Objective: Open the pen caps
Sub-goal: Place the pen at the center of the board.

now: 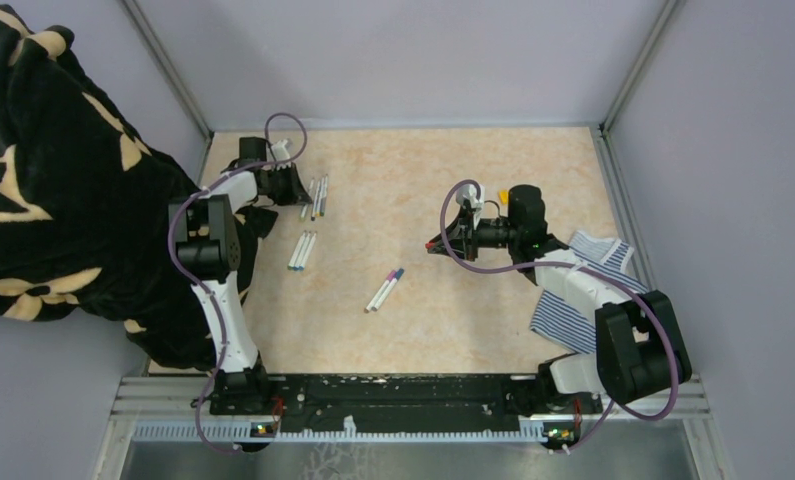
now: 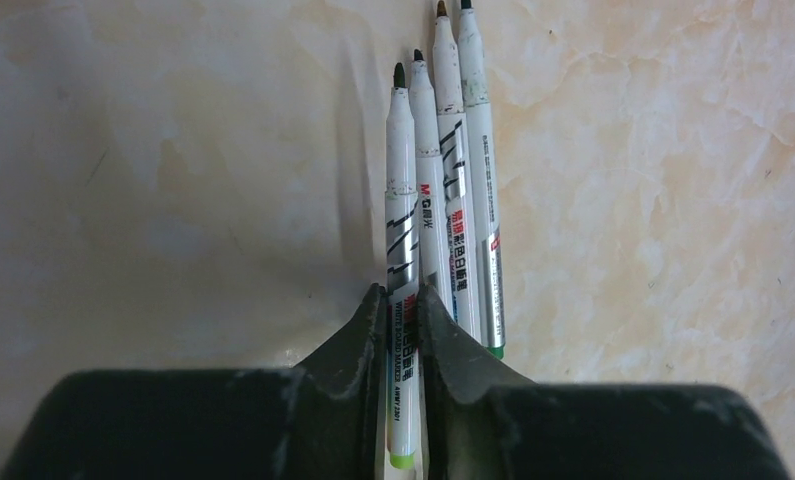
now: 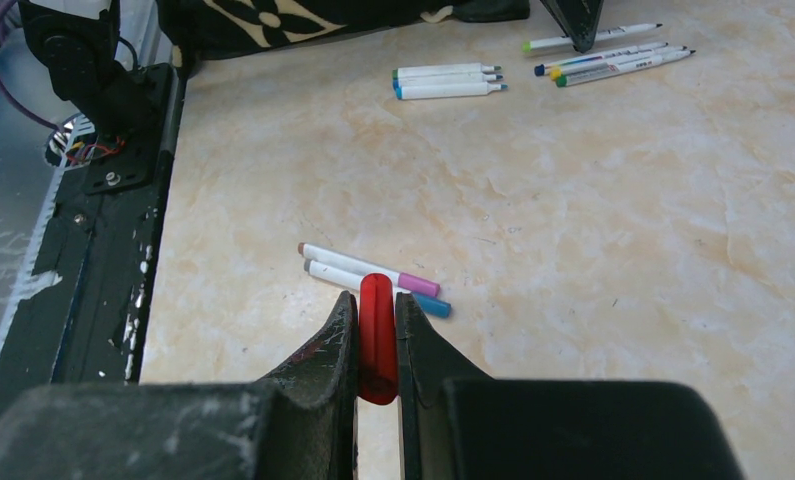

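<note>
Surface: beige marbled table, smooth and matt.
Room: plain lavender walls.
Right gripper: clamped on a glossy red cap, a short cylinder.
Left gripper: black fingers flanking a white lime-ended pen lying on the table; gripped or loose, cannot tell.
Mid-table: two pens, side by side, wearing a purple cap and a blue cap.

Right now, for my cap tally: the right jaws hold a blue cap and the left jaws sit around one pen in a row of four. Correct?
Not blue: the right wrist view shows a red cap in the right jaws. The left jaws do sit around one pen of four.
</note>
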Robot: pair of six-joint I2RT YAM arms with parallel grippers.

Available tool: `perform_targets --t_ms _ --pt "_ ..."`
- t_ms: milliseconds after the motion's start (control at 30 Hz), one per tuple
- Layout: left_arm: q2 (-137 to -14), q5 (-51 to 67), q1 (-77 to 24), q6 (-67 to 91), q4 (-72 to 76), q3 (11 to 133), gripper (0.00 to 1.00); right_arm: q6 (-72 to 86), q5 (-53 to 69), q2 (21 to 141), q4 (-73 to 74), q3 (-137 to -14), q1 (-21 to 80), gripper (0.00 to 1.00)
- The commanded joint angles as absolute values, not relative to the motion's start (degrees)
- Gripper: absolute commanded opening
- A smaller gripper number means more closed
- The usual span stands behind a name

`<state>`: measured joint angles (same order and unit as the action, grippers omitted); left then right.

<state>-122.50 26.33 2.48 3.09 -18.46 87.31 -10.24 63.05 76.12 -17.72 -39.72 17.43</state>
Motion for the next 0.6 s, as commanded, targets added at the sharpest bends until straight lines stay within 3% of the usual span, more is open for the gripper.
perform_targets --t_ms 0,567 --pt "-124.22 27.35 2.96 4.11 -17.59 89.15 0.18 -9.99 64.13 74.27 -20.92 -39.37 17.03 0.0" --pt "-124.37 26.9 3.18 4.71 -17.36 88.94 0.27 -9.76 64.24 74.44 -21.09 -39.29 17.05 0.0"
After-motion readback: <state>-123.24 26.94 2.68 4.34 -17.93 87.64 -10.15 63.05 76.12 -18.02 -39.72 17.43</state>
